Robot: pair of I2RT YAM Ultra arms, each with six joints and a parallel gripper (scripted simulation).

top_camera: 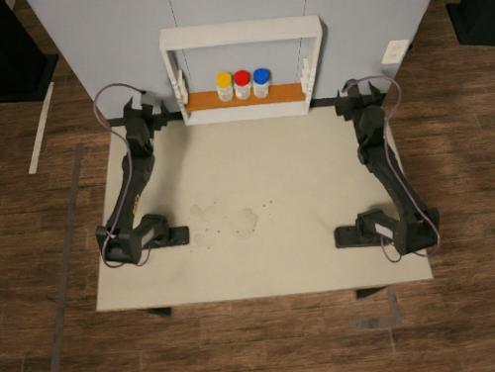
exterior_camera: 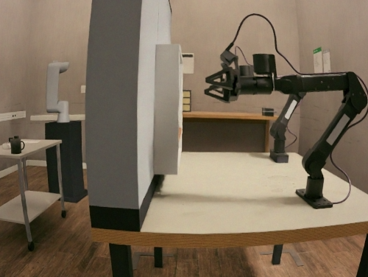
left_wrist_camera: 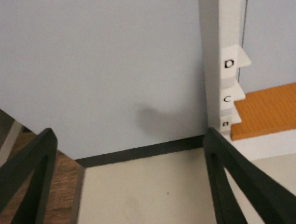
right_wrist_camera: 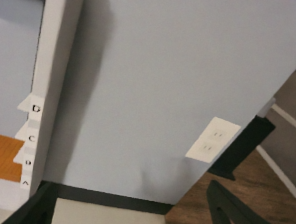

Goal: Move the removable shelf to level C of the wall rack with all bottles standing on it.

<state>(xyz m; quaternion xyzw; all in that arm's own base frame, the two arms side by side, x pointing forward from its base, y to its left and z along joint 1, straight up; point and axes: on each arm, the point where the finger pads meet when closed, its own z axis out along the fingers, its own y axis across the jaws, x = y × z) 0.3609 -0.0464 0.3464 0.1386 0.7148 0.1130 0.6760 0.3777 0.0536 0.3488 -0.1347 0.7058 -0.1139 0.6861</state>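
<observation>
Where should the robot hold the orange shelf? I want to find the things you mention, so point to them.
Probably by its two ends, with one pincer each (top_camera: 147, 116) (top_camera: 357, 101), from the front. The shelf (top_camera: 203, 102) (left_wrist_camera: 267, 111) (right_wrist_camera: 9, 157) is long and flat, the wall blocks behind, and bottles (top_camera: 243, 89) stand around its middle.
</observation>
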